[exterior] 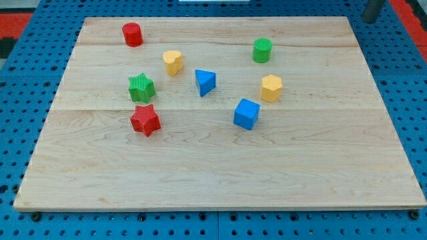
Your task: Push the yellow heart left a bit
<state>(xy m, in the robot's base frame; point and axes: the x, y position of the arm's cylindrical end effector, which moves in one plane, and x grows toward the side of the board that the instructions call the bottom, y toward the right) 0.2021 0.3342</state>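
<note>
My tip's end is in view at the top right, touching nothing, far from the yellow heart (173, 62), so I must come round to its right.

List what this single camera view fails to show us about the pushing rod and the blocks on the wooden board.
- The rod's upper part: the rod is cut off by the view's top edge at the right corner; its lower end can be made out, far from the yellow heart.
- Far faces of every block: hidden by the blocks themselves.
</note>
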